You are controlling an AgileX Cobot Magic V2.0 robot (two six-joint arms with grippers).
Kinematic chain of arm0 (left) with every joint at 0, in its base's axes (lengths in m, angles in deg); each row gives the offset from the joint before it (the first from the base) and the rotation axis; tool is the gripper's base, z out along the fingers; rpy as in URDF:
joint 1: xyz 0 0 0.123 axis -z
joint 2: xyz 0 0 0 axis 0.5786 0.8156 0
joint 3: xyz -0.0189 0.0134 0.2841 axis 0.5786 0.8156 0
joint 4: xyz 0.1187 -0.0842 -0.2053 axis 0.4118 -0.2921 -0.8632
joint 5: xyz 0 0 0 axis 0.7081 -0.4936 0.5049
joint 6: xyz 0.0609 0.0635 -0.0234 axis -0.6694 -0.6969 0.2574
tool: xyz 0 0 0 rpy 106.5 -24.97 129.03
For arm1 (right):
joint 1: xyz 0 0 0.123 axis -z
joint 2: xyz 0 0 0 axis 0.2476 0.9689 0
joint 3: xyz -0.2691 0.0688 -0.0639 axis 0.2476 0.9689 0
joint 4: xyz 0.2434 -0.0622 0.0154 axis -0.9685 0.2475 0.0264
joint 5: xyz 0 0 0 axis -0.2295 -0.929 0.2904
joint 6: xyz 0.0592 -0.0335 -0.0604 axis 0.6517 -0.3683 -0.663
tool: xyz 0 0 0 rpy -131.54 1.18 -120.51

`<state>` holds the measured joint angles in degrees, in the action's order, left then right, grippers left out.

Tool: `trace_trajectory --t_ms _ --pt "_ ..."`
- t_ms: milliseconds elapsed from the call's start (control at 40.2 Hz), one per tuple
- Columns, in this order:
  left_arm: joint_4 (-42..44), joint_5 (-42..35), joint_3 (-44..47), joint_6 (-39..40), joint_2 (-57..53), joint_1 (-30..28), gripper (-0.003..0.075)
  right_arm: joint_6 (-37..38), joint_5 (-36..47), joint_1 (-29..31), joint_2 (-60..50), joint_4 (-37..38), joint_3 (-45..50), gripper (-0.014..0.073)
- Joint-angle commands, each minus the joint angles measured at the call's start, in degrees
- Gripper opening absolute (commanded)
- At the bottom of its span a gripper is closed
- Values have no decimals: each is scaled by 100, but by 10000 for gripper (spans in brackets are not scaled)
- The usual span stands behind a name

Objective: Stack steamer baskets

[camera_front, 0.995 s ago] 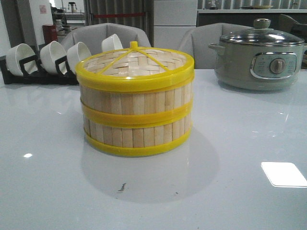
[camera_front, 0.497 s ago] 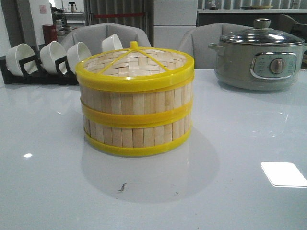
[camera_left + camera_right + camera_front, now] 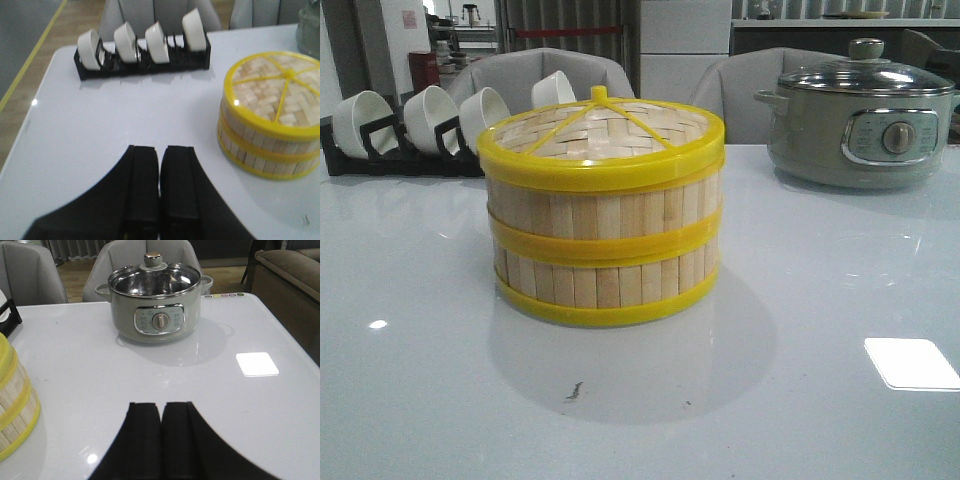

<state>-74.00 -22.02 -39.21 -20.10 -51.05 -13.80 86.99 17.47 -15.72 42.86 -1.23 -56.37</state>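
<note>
Two steamer baskets (image 3: pixel 605 240) stand stacked one on the other at the middle of the white table, capped by a domed woven lid (image 3: pixel 603 130) with a yellow rim. The stack also shows in the left wrist view (image 3: pixel 270 135) and at the edge of the right wrist view (image 3: pixel 12 405). My left gripper (image 3: pixel 159 150) hovers over bare table to the left of the stack, shut and empty. Over bare table on the stack's other side, my right gripper (image 3: pixel 160 407) is shut too, holding nothing. Neither gripper appears in the front view.
A grey electric pot (image 3: pixel 865 120) with a glass lid stands at the back right. A black rack (image 3: pixel 380 150) with several white bowls sits at the back left. Grey chairs stand beyond the table's far edge.
</note>
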Motion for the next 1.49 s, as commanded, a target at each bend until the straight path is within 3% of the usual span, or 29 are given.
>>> trace_trajectory --t_ms 0,174,323,497,945,1218,1467 --pt "133 -1537 -57 11 71 8 85 -44 505 42 41 105 -160 27" --pt "28 -3826 606 11 71 -295 85 -44 505 42 41 105 -160 27" --pt "-963 -4836 1537 11 71 -1044 85 -44 505 42 41 105 -160 27" --pt "-1734 -5162 2517 11 -83 -1796 85 -44 505 42 41 105 -160 27" --pt "-1754 -6318 4524 11 -1331 -2473 85 -44 505 42 41 105 -160 27" --pt "-1754 -6343 5261 11 -1956 -2463 85 -44 505 42 41 105 -160 27" --pt "-1559 -5851 5249 2 -2377 -2463 85 -44 505 42 41 105 -160 27"
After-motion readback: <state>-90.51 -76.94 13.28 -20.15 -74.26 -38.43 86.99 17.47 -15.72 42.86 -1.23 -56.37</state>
